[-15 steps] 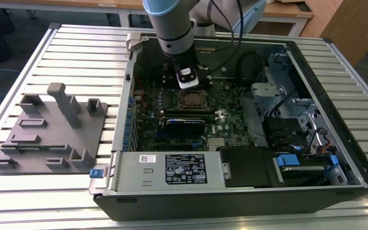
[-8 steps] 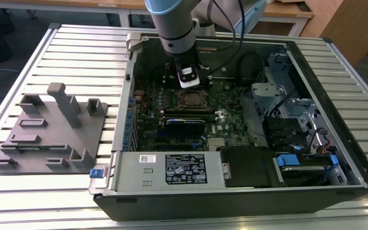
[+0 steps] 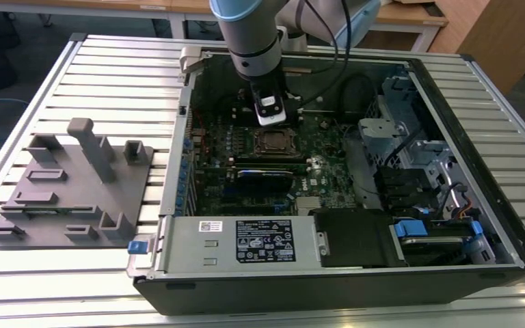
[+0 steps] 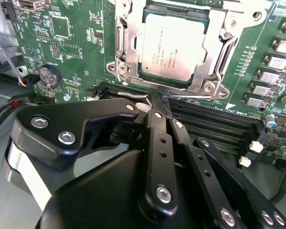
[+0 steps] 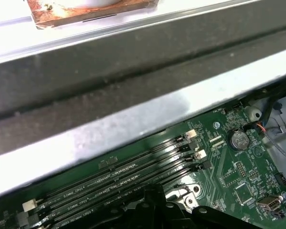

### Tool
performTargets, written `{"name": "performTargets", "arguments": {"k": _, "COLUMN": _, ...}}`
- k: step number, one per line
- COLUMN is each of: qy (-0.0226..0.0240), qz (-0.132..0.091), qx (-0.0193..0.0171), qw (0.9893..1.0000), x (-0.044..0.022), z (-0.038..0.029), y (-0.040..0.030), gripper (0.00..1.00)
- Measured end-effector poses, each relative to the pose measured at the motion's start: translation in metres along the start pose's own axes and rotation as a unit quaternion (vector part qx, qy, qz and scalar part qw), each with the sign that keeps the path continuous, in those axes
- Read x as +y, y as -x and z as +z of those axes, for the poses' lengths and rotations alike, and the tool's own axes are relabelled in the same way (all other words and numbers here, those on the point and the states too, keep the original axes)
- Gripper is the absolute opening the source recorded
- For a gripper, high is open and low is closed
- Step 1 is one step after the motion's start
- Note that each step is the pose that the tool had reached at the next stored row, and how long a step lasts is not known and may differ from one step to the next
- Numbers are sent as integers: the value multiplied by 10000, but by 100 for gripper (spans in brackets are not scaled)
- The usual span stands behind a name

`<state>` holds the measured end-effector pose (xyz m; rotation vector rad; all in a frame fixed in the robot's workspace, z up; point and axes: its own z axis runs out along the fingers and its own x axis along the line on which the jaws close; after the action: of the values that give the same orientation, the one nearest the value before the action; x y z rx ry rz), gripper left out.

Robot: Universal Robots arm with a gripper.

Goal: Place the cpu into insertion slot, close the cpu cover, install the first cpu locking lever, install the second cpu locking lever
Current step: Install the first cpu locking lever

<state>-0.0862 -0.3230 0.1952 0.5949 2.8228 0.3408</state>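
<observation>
Silvery cpu (image 4: 169, 45) lies under its shut cpu cover (image 4: 125, 47), so the closed fingers (image 4: 157, 124) sit at the thin lever (image 4: 190, 97) beside it.

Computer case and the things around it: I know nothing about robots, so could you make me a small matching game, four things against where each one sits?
Things:
1. cpu
2. coin battery
3. power supply box
4. grey tray

Places:
A. on the slatted table, outside the computer case
B. inside the case, along the wall nearest the exterior camera
C. framed by the cpu cover
D. in a round black holder on the green board

Pairs: 1-C, 2-D, 3-B, 4-A.
</observation>
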Motion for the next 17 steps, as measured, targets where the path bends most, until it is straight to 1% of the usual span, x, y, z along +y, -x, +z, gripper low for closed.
{"name": "performTargets", "arguments": {"k": 3, "qy": -1, "qz": 11, "qx": -4, "qw": 10000, "x": 3, "z": 4, "y": 6, "gripper": 10}}
{"name": "performTargets", "arguments": {"k": 10, "qy": -24, "qz": 131, "qx": -38, "qw": 9999, "x": 11, "z": 19, "y": 31, "gripper": 10}}
{"name": "performTargets", "arguments": {"k": 15, "qy": -29, "qz": 150, "qx": -43, "qw": 9999, "x": 12, "z": 20, "y": 32, "gripper": 10}}
{"name": "performTargets", "arguments": {"k": 17, "qy": -36, "qz": 194, "qx": -56, "qw": 9998, "x": 14, "z": 24, "y": 35, "gripper": 10}}
